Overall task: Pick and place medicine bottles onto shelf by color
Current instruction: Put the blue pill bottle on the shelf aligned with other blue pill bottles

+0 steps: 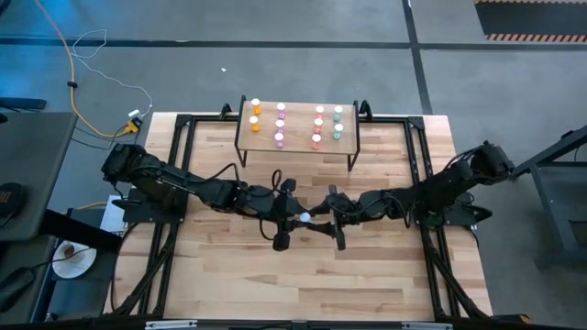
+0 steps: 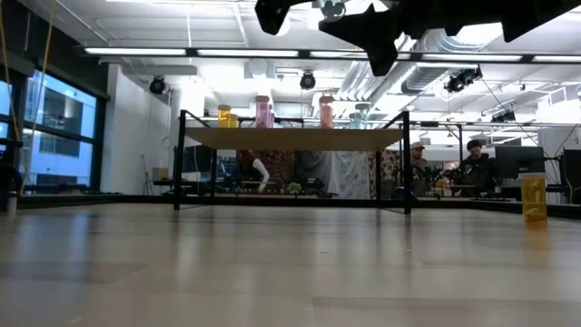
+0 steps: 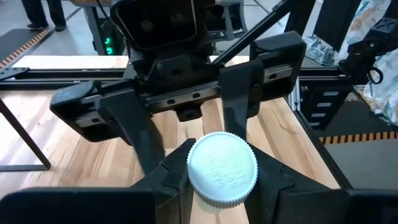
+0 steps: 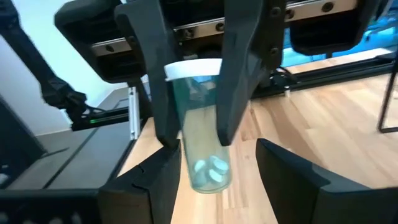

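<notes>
A teal-green medicine bottle with a white cap is held high above the middle of the table, where my two grippers meet. My left gripper is shut on it. My right gripper faces it from the table's right, open. Its two fingers stand on either side of the bottle's bottom end; whether they touch it I cannot tell. The shelf stands at the table's far edge on thin black legs. It carries rows of orange, pink, red and teal bottles. My left gripper pinches the bottle's clear teal body between its two fingers, which lie along its sides. The white cap end is toward my left wrist, the bottom end toward my right gripper. The bottle is lifted clear of the table.
An orange bottle stands on the table at the right of the low view. The black frame rails run along the table's sides. People sit in the room beyond the table.
</notes>
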Action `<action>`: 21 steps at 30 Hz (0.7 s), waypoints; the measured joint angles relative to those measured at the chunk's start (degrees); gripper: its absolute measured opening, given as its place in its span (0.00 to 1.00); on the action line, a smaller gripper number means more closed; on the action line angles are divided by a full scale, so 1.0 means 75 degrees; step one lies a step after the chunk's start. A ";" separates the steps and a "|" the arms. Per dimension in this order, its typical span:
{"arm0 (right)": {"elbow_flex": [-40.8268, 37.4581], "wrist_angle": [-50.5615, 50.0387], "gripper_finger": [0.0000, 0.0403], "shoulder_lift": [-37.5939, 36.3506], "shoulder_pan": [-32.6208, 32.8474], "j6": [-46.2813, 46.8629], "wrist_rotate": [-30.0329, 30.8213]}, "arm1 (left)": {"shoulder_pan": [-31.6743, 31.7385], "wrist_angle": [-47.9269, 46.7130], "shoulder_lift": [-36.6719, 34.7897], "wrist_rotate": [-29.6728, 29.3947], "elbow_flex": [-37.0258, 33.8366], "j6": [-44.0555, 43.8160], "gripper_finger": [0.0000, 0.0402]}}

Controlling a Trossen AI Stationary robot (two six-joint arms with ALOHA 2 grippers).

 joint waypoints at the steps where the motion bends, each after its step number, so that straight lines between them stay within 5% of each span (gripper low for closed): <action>1: 0.0000 0.0003 0.49 0.0000 -0.0051 0.0054 -0.0111 | 0.0001 -0.0002 0.0000 -0.0003 0.0000 0.0000 0.23; 21: 0.0015 -0.0153 0.30 0.0000 -0.0422 0.0454 -0.0952 | 0.0034 -0.0162 0.0004 0.0010 0.0000 -0.0145 0.23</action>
